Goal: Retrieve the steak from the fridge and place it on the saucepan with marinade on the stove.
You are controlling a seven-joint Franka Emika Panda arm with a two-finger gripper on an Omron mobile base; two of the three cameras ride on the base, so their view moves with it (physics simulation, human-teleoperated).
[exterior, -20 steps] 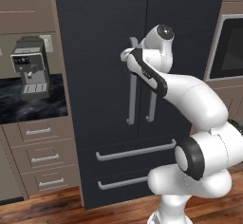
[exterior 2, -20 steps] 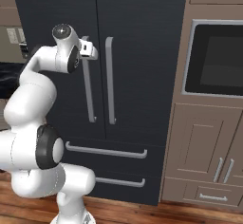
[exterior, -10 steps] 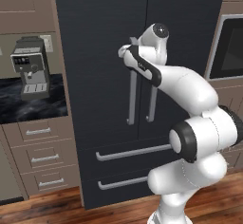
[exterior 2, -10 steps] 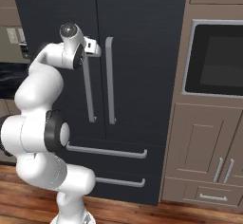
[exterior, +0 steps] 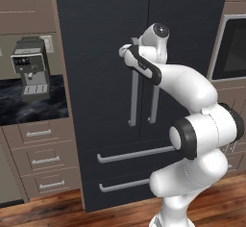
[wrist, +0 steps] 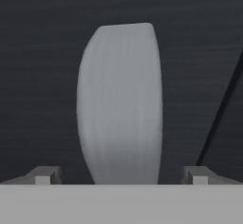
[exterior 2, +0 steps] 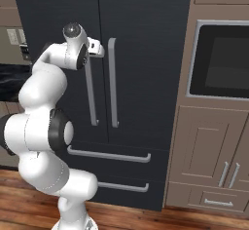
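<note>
The fridge (exterior: 105, 77) fills the middle of both base views, tall and black, its two upper doors shut and the two drawer fronts below closed as well; the steak is not to be seen anywhere with the doors shut; to the right of the fridge in the right base view stands a brown cabinet wall with a dark built-in oven (exterior 2: 221, 61) in the upper right of the frame; at the left edge of the left base view a coffee machine (exterior: 31, 67) sits on a dark counter; the white arm reaches up to the top of the left door handle (wrist: 121, 104); the gripper (wrist: 121, 175) stands wide open, its tips either side of that grey handle, clamping nothing
</note>
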